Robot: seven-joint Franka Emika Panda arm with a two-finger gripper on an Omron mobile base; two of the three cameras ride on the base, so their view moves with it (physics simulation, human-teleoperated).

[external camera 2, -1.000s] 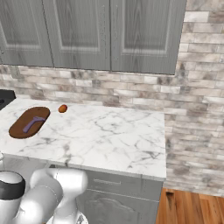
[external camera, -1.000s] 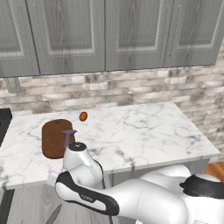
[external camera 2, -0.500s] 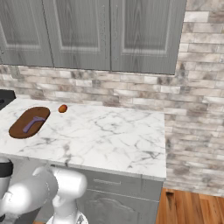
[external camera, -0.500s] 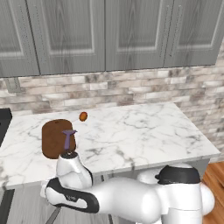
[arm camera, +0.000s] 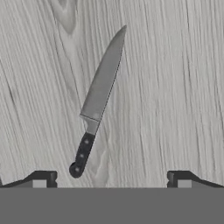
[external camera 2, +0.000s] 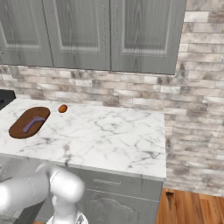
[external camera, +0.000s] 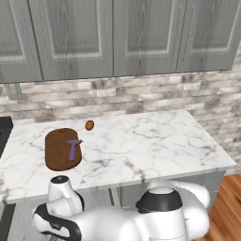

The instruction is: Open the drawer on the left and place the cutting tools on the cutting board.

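In the hand view a slim knife (arm camera: 99, 98) with a grey blade and dark handle lies on the grey wood-grain floor of the drawer (arm camera: 175, 87). My gripper (arm camera: 111, 179) hangs open above it. The handle end lies just inside the left fingertip (arm camera: 43, 178), and nothing is between the fingers. On the counter the dark brown cutting board (external camera: 60, 151) (external camera 2: 24, 127) carries the purple peeler (external camera: 73, 148) (external camera 2: 34, 124).
A small orange-brown oval object (external camera: 89, 124) (external camera 2: 63, 108) rests on the marble counter (external camera: 141, 141) just right of the board. Grey wall cabinets (external camera: 113, 37) hang above a brick backsplash. A dark stove edge (external camera: 4, 127) borders the counter's left end.
The arm has swung further left and lower in front of the counter. The board, peeler and oval object have stayed put.
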